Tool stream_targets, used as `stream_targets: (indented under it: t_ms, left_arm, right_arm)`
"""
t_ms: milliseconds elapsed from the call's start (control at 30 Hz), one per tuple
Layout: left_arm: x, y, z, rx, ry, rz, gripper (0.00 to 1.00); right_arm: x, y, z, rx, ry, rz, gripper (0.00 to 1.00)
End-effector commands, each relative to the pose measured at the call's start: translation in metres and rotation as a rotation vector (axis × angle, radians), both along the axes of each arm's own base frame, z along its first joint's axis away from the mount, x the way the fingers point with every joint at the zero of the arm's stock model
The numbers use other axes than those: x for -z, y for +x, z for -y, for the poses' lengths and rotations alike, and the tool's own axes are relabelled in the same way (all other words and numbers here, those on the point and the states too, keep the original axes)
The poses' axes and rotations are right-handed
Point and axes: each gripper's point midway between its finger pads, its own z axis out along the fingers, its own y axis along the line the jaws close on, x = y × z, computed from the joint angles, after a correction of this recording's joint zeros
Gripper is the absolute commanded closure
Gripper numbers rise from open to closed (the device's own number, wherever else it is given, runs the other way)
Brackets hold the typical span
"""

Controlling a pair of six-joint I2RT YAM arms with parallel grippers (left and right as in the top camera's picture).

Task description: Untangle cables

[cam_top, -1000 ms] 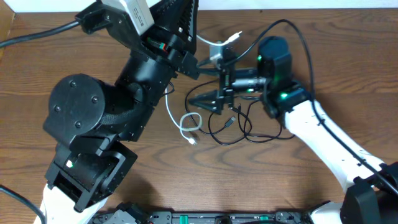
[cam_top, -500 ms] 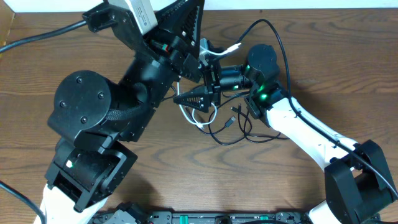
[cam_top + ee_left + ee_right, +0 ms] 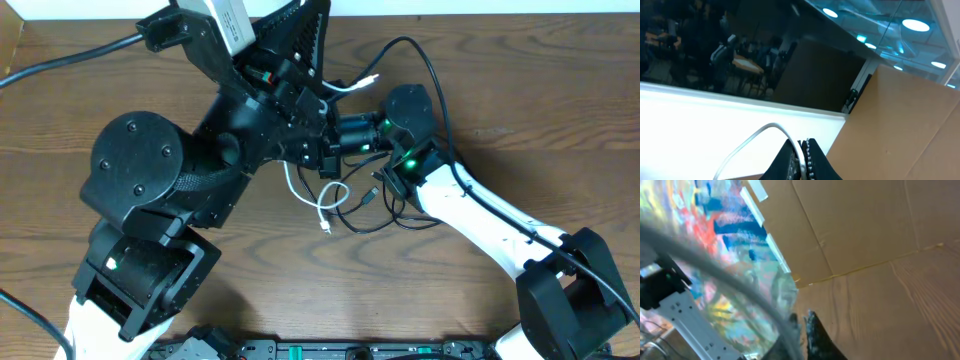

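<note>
Left gripper (image 3: 801,150): mine, clamped on the white cable (image 3: 771,125), which arcs out from my fingertips.
Right gripper (image 3: 803,327): mine, pinched closed; contents not discernible.
Black cable (image 3: 369,197): looped on the table (image 3: 560,120), near my right gripper.

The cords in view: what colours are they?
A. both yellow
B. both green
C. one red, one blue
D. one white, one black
D: a white cord makes a small loop in the air over the wooden table, above a thin black cord lying in loose curves.
</note>
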Motion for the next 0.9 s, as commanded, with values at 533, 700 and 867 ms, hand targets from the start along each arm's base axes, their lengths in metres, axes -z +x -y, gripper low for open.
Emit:
stream_targets:
  t_ms: [533, 700, 867]
  left_arm:
    - [0.125, 0.026, -0.063, -0.251, 0.28, -0.443, 0.91]
    - [0.14, 0.029, -0.06, -0.243, 0.313, -0.492, 0.62]
    - [0.146, 0.03, -0.049, -0.187, 0.32, -0.509, 0.22]
  right_arm:
    - [0.104, 0.084, 0.083, 0.449, -0.423, -0.361, 0.99]
    - [0.073, 0.091, 0.126, 0.645, -0.482, -0.336, 0.99]
    - [0.002, 0.092, 0.166, 0.892, -0.502, -0.228, 0.99]
